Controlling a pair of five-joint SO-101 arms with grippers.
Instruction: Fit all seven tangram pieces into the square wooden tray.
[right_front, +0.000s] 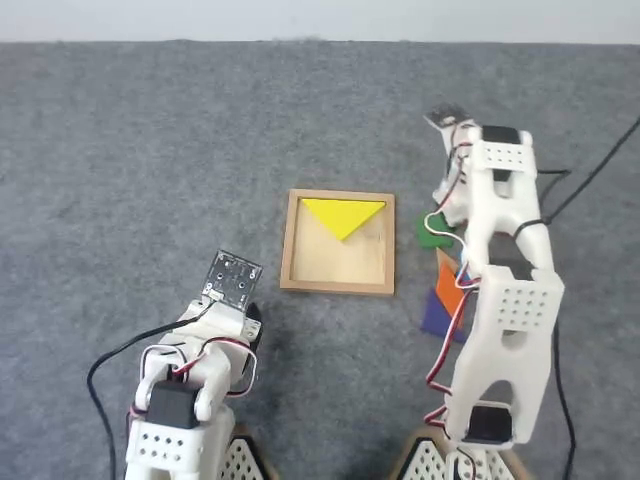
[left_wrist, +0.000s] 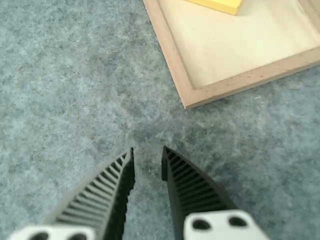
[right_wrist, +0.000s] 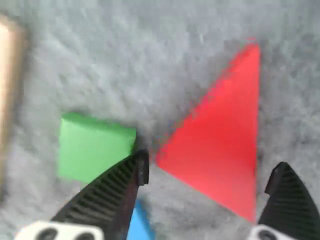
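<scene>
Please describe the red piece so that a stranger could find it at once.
Start at the square wooden tray; the right gripper hovers over the grey cloth beside it. Between its open fingers lies the red triangle, larger than the green square next to it.

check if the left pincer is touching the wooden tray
Apart. The left wrist view shows a plain strip of grey carpet between the tips of the left pincer and the corner of the wooden tray.
</scene>
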